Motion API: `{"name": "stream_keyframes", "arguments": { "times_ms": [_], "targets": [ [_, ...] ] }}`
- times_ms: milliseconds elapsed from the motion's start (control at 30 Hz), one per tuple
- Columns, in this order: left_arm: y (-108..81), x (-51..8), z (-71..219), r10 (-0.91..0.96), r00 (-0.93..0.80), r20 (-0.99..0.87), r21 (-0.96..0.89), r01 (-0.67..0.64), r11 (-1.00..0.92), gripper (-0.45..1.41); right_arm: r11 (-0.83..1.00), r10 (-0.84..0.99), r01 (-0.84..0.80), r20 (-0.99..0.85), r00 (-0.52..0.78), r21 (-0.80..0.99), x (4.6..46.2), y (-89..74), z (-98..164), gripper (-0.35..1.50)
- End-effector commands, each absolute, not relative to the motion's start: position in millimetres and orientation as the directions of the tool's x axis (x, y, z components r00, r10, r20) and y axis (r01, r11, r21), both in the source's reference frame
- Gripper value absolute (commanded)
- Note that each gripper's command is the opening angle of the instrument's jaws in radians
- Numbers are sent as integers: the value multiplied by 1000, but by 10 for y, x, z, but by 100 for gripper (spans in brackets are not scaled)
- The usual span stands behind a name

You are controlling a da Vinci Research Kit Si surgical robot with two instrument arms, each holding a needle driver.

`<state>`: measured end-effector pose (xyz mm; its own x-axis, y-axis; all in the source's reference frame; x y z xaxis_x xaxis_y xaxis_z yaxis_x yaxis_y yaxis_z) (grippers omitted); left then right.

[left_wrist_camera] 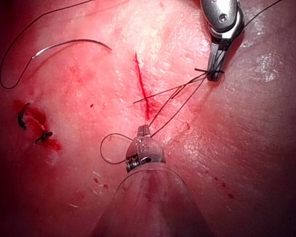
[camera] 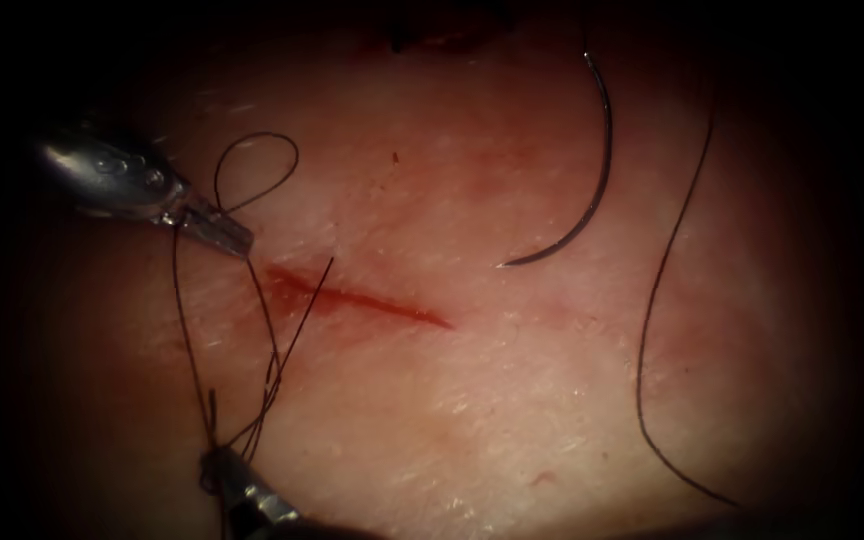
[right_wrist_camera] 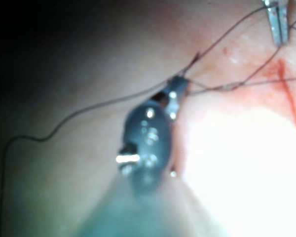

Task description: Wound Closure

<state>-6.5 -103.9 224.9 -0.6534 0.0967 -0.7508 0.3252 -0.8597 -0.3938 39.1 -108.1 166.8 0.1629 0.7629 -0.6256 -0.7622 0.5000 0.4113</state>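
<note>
The left claw sits just off the left end of the cut, its jaws together on the thread. A small loop of thread curls up beside its tip, and strands run from it down across the left end of the cut. In the left wrist view this claw again has its tip closed where the strands meet, with the loop beside it.

The right claw lies below the cut, at the lower edge of the endoscope view, clamped on the thread where several strands gather into a dark bunch. The left wrist view shows it pinching the strands at their far end. Its own wrist view shows the claw closed on thread that runs off both ways.

The strands between the two claws look fairly straight and cross at the cut's left end. I judge that each claw holds one side of the thread so the strands are kept taut over that spot.

The needle is in neither claw. It lies free on the tissue, well right of the cut and not in it. Its point faces down-left, and a long tail of thread trails beside it. I judge it to be parked there, clear of the thread work.
</note>
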Motion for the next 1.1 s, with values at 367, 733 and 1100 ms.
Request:
{"name": "stream_keyframes", "arguments": {
  "times_ms": [367, 733, 1100],
  "targets": [
    [-1015, -64, 2248, -3, -699, -715, -276, 286, -918, -45, 500, 767, -756, -622, 158, 423, 395, -1095, 1661, -35],
    [-969, -67, 2244, 57, -659, -750, -291, 251, -923, -45, 500, 765, -753, -626, 151, 428, 387, -1093, 1654, -35],
    [-1029, -59, 2217, 106, -634, -766, -373, 304, -877, 56, 501, 764, -753, -628, 152, 427, 389, -1093, 1656, -35]
  ]
}}
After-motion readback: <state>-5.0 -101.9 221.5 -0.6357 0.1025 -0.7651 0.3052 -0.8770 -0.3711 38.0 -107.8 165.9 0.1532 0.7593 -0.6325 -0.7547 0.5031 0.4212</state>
